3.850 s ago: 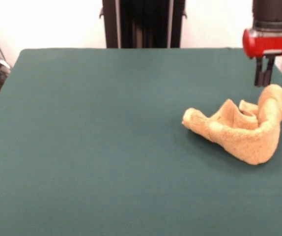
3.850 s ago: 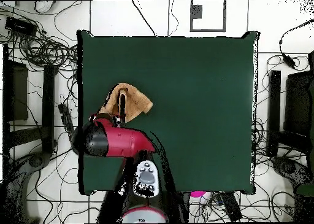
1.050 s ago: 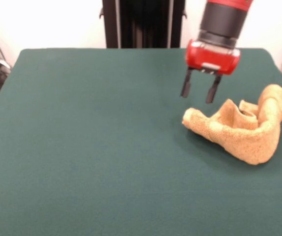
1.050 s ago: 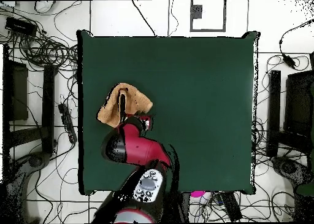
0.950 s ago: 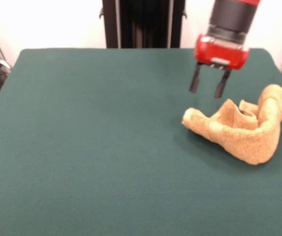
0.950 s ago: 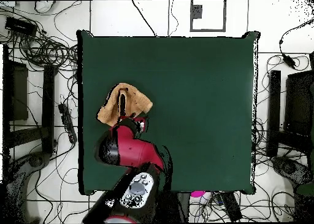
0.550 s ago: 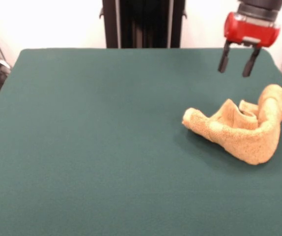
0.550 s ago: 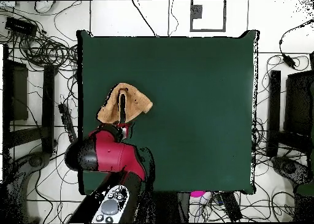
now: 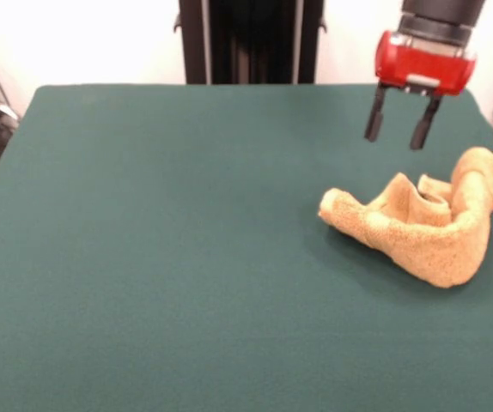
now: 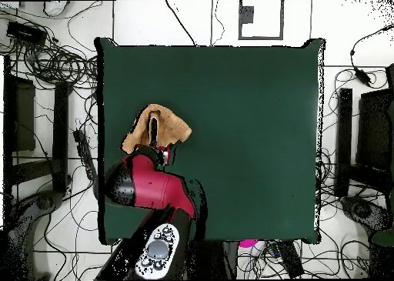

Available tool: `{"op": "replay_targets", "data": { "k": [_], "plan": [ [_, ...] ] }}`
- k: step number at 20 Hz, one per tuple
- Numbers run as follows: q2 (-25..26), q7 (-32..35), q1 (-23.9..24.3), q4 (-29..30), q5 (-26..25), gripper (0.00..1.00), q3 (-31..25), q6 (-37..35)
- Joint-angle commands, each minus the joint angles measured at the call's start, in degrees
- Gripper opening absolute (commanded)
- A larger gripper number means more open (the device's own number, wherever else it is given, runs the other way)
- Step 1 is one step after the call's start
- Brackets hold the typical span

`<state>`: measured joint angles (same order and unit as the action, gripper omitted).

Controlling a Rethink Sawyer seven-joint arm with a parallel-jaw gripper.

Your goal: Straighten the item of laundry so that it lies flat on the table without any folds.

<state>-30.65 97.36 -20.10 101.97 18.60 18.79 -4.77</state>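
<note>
My pincer [image 9: 398, 126] hangs in the air with its two dark fingers [image 9: 373, 114] spread apart and nothing between them, its red housing above them at the end of my arm [image 10: 146, 187]. It sits clear of the cloth, above and just behind the towel [image 9: 423, 225] as the front camera sees it, not touching it. The towel lies crumpled on the table [image 9: 161, 240], near the right-hand edge in the front view and near the left edge in the overhead view [image 10: 157, 127]. It is far from flat: the orange-yellow terry is rolled into a thick curved ridge, with one blunt end pointing toward the table's middle, the other end rising in a rounded hump at the right, and a few smaller folds standing up in the hollow between. From overhead my arm covers the table just below the towel, and my pincer's tip shows at the towel's lower edge. The rest of the green cover around the towel lies smooth. No bin, basket or other holder shows on the table.
</note>
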Motion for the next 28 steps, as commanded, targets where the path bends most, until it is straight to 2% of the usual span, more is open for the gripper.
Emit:
{"op": "replay_targets", "data": {
  "k": [1, 6, 11, 19, 23, 28],
  "plan": [
    [7.1, 15.0, 1.9, -0.2, 1.0, 1.00, -12.0, 9.2],
    [9.9, 14.7, 1.4, -2.0, 1.7, 1.00, -13.5, 12.0],
    [10.9, 14.9, -2.3, -3.7, 5.8, 1.00, -11.1, 10.3],
    [10.7, 13.5, -4.3, -3.7, 6.7, 1.00, -8.9, 7.8],
    [8.5, 13.5, -6.1, -3.2, 8.3, 1.00, -6.7, 3.5],
    [4.3, 12.3, -4.5, -3.7, 7.8, 1.00, -7.4, -4.0]
  ]
}}
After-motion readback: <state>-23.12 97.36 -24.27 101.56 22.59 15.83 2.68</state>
